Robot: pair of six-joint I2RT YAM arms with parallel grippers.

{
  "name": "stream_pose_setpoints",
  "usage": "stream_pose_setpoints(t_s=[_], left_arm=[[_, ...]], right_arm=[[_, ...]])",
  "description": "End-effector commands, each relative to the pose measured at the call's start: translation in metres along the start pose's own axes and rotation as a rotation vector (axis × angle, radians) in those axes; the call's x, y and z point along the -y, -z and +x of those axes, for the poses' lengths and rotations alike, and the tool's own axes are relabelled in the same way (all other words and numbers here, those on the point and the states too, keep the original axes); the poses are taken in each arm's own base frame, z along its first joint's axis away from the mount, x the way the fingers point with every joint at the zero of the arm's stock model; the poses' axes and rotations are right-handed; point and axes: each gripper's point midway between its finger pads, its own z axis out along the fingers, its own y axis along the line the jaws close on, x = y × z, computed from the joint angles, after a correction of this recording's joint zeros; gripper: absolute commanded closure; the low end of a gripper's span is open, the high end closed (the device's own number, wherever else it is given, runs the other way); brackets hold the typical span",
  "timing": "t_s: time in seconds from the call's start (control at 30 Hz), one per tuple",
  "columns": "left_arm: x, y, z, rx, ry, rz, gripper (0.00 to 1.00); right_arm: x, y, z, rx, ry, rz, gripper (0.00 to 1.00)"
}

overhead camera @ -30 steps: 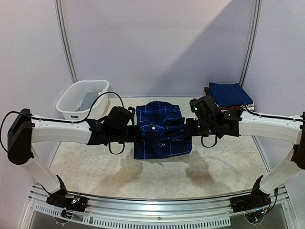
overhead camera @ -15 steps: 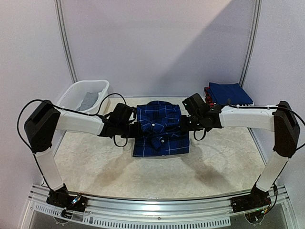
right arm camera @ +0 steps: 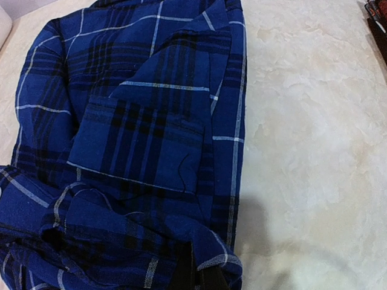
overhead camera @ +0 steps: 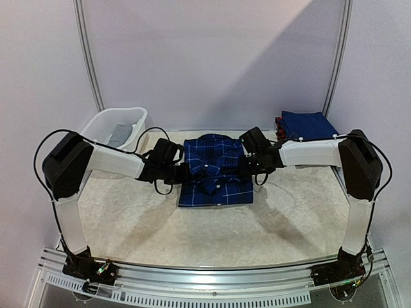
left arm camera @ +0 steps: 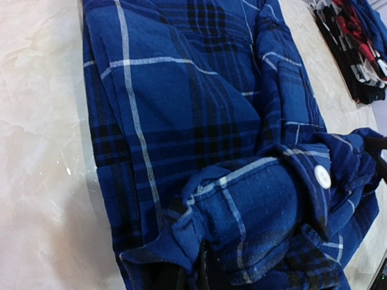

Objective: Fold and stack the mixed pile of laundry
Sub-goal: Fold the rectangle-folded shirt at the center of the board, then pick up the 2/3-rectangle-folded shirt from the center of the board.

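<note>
The dark blue plaid shirt (overhead camera: 216,173) lies partly folded in the middle of the table. My left gripper (overhead camera: 187,174) is shut on the shirt's left lower edge; in the left wrist view (left arm camera: 199,275) bunched plaid cloth (left arm camera: 242,211) with a white button covers the fingers. My right gripper (overhead camera: 242,166) is shut on the shirt's right lower edge; in the right wrist view (right arm camera: 196,275) the hem (right arm camera: 211,254) wraps over the fingertips. A grey garment (overhead camera: 119,136) lies in the basket. The white shirt is not in view.
A white slotted basket (overhead camera: 96,128) stands at the back left. A stack of folded clothes (overhead camera: 309,125) with a plain blue piece on top sits at the back right, its edge showing in the left wrist view (left arm camera: 357,48). The table (overhead camera: 212,224) is pale marbled.
Both grippers have moved away from me toward the back of the table, carrying the shirt's lower part up over its body. The shirt still looks about as long front to back.
</note>
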Motion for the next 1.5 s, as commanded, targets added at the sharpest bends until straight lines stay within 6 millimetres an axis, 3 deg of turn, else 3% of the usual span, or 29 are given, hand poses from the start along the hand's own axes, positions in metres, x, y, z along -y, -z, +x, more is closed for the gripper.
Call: stream_pose_setpoints(t_s=[0.0,0.07,0.17,0.3,0.37,0.47,0.63,0.77,0.93,1.17,1.27,1.47], left_arm=[[-0.006,-0.004,-0.012,0.023,0.015,-0.01,0.91],[-0.007,-0.003,-0.012,0.026,0.019,-0.013,0.86],[-0.004,0.006,-0.018,0.053,0.014,-0.008,0.67],[0.006,0.031,-0.03,0.104,-0.019,0.009,0.26],[0.006,0.045,-0.035,0.141,-0.043,-0.02,0.18],[0.006,0.068,-0.038,0.175,-0.07,-0.068,0.17],[0.008,0.093,-0.021,0.181,-0.13,-0.115,0.2],[0.017,0.106,-0.007,0.196,-0.158,-0.11,0.23],[0.024,0.113,0.01,0.207,-0.185,-0.072,0.33],[0.03,0.103,0.04,0.203,-0.225,0.027,0.41],[0.034,0.096,0.05,0.194,-0.24,0.06,0.43],[0.021,0.078,0.069,0.168,-0.249,0.029,0.43]], right_arm=[[0.001,-0.019,-0.003,0.001,0.003,0.001,0.98],[0.0,-0.023,-0.005,0.006,0.001,-0.015,0.94],[-0.002,-0.023,-0.013,0.005,0.005,-0.035,0.83],[-0.015,0.005,-0.046,0.068,0.051,-0.081,0.51],[-0.019,0.026,-0.063,0.107,0.068,-0.106,0.35],[-0.02,0.059,-0.078,0.146,0.087,-0.135,0.26],[-0.013,0.091,-0.064,0.151,0.096,-0.177,0.12],[-0.016,0.107,-0.042,0.139,0.108,-0.241,0.1],[-0.047,0.12,-0.003,0.106,0.212,-0.351,0.18],[-0.101,0.13,0.043,0.054,0.327,-0.514,0.28],[-0.108,0.126,0.053,0.036,0.331,-0.553,0.36],[-0.116,0.11,0.067,-0.021,0.354,-0.573,0.39]])
